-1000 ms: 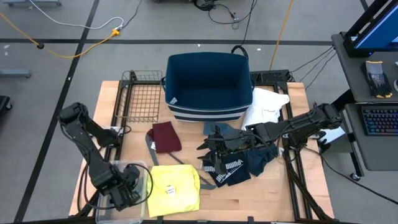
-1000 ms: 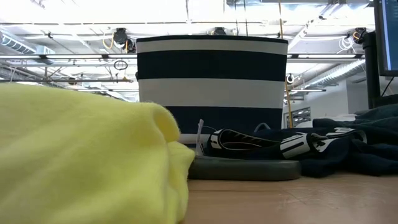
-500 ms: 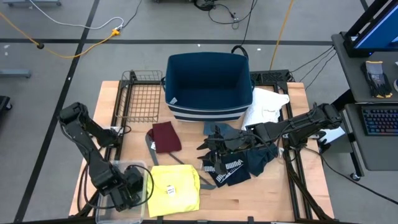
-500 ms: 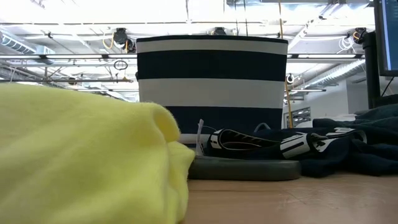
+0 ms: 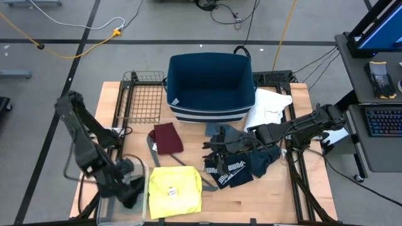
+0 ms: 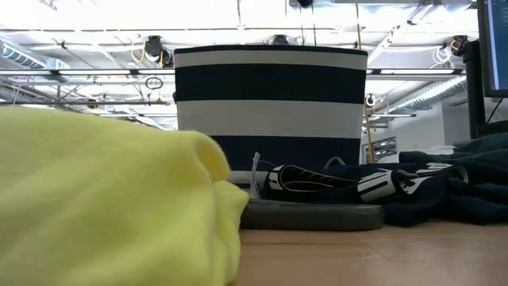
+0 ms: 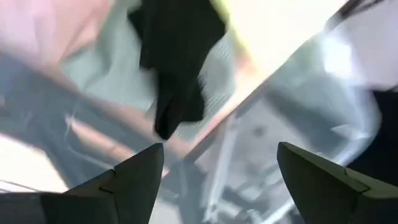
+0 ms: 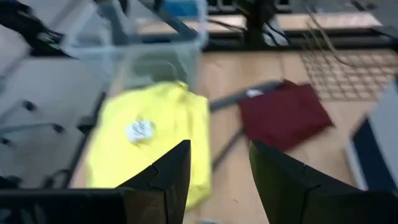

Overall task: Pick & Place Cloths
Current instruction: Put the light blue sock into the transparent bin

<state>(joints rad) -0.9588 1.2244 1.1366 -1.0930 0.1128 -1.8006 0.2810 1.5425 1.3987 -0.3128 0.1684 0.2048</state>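
My left gripper (image 5: 130, 190) hangs open over a clear plastic bin (image 5: 119, 210) at the near left; in its wrist view the fingers (image 7: 217, 149) stand apart above a black piece (image 7: 177, 56) lying on pale cloth in the bin. A yellow T-shirt (image 5: 176, 191) lies flat beside the bin. A maroon piece (image 5: 168, 138), navy lettered fabric (image 5: 231, 168), a grey-blue piece (image 5: 229, 134) and a white shirt (image 5: 270, 107) lie on the table. My right gripper (image 5: 210, 147) hovers open over the dark pile, nothing between its fingers (image 8: 219, 149).
A navy, white-striped basket (image 5: 210, 85) stands at the far middle, with a wire rack (image 5: 141, 97) to its left. A thin grey hanger (image 5: 152, 150) lies between the maroon piece and the T-shirt. Bare wood shows along the near edge on the right.
My left gripper has risen from the clear bin and tipped less steeply, and its fingers now stand wider apart. The cloths on the table lie as before. My right gripper has kept its place.
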